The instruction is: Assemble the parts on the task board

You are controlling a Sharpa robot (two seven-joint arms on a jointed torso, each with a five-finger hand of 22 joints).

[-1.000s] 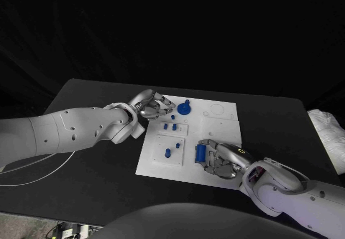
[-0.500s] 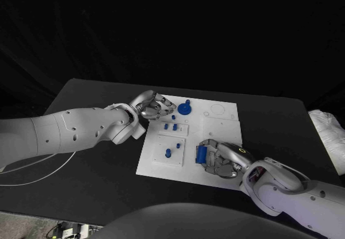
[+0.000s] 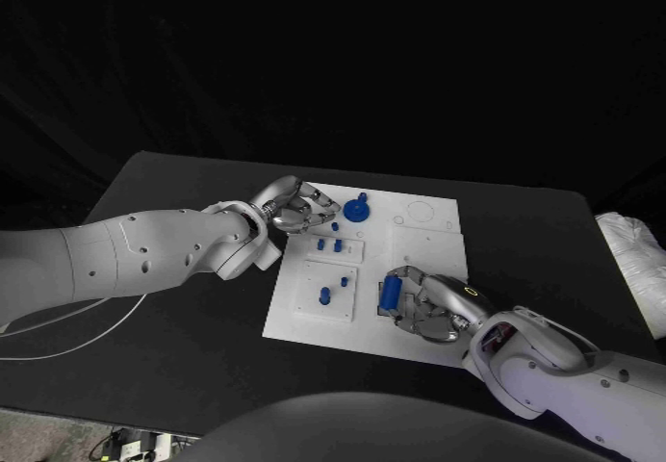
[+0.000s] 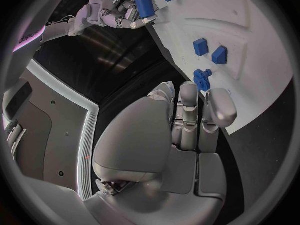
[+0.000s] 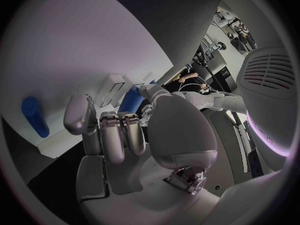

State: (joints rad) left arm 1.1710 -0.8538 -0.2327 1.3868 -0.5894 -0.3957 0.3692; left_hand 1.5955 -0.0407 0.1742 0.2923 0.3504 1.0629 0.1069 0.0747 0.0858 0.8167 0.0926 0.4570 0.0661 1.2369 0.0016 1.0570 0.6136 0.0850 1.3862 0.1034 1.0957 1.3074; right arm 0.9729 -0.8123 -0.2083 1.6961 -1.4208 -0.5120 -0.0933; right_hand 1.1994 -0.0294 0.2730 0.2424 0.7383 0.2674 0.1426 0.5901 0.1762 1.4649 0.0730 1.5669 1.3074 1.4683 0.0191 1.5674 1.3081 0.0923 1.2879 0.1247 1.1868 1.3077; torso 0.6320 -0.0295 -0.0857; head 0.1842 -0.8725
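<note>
The white task board lies in the middle of the black table. My right hand is over its near right part and grips a blue cylinder part, seen between thumb and fingers. My left hand hovers at the board's far left corner with its fingers curled in and nothing in them. A small blue peg stands just past those fingertips. A round blue knob part sits at the far edge, two small blue blocks stand mid-left, and two oblong pieces lie on the near left plate.
Bare black table surrounds the board on all sides. A white cloth bundle lies at the table's right edge. A white cable loops off the table's left side. The board's far right area shows round recesses with nothing in them.
My right hand has turned slightly, tilting the blue cylinder part in its grip. The left hand has stayed nearly still at the board's far left corner.
</note>
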